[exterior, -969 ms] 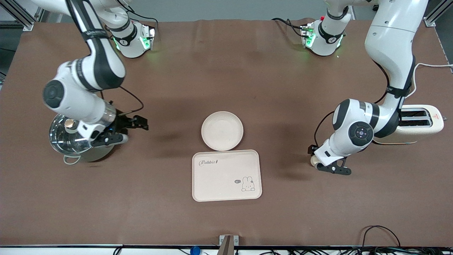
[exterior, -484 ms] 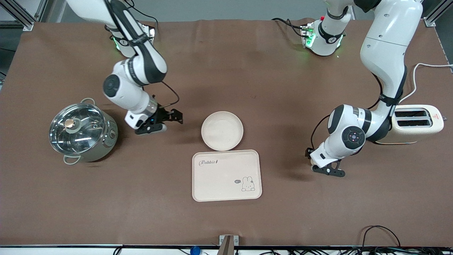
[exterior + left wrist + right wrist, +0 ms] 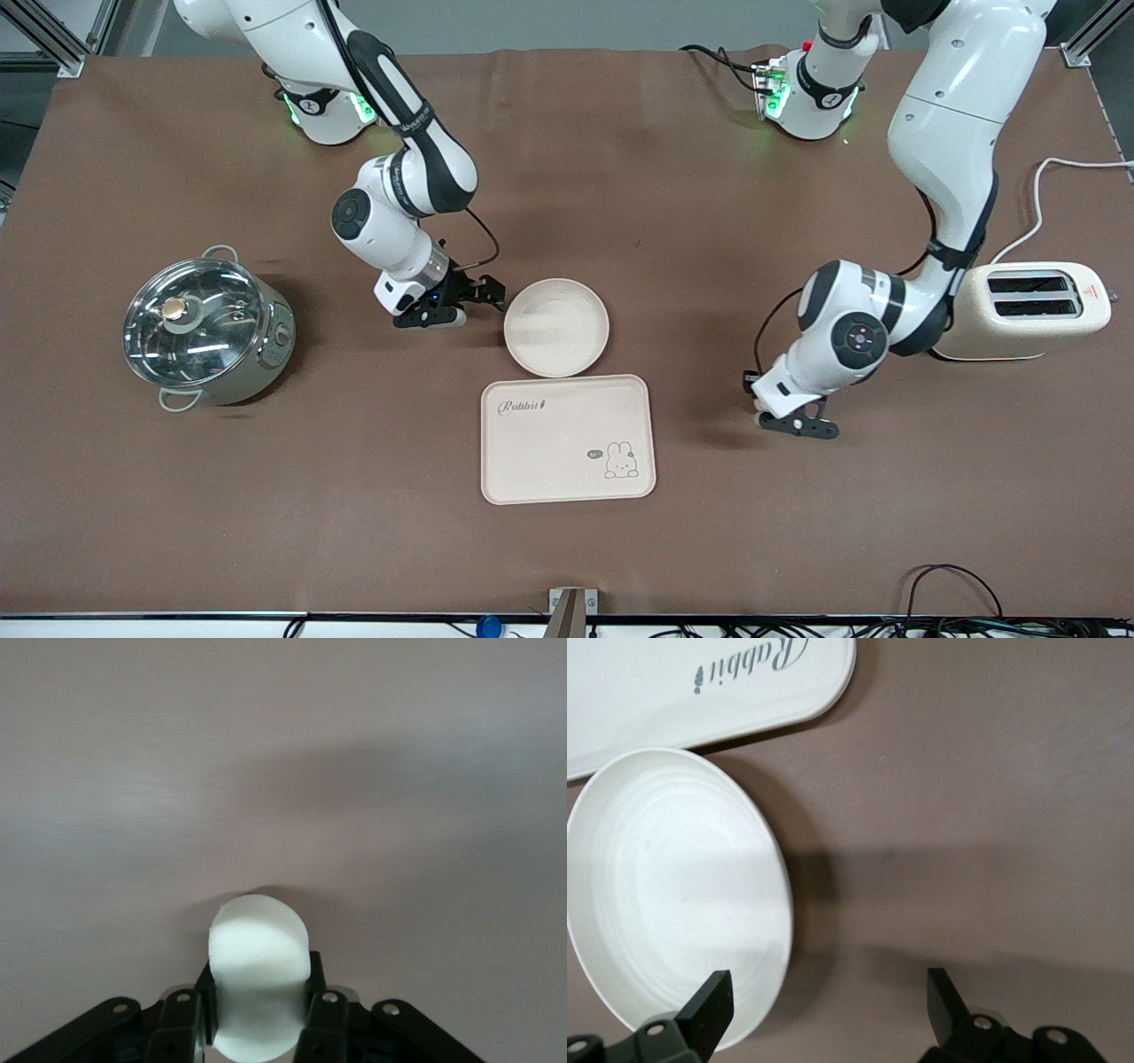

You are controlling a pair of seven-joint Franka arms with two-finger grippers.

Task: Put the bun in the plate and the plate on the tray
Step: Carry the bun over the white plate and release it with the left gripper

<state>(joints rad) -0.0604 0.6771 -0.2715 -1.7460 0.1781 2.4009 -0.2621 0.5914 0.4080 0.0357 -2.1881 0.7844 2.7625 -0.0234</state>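
The bun (image 3: 259, 970), a pale, rounded lump with a soft matte crumb, is clamped between the jaws of the left gripper (image 3: 780, 416) and carried just above the bare brown table (image 3: 567, 159), well apart from its destination toward the left arm's end. It is pinched across its middle, evidently so it can be lowered upright into the dish.

The plate (image 3: 556, 327), a round, shallow cream dish with faint concentric rings and a raised rim, sits empty on the table, its edge touching the tray (image 3: 568, 439), a smooth cream rectangle with rounded corners, "Rabbit" lettering and a small rabbit drawing.

The right gripper (image 3: 469, 301) is held low just beside the plate's rim, jaws spread apart with nothing between them, apparently readied to take the rim once the bun is delivered.

A lidded steel pot (image 3: 205, 332) and a cream toaster (image 3: 1032, 310) are left at the table's two ends.
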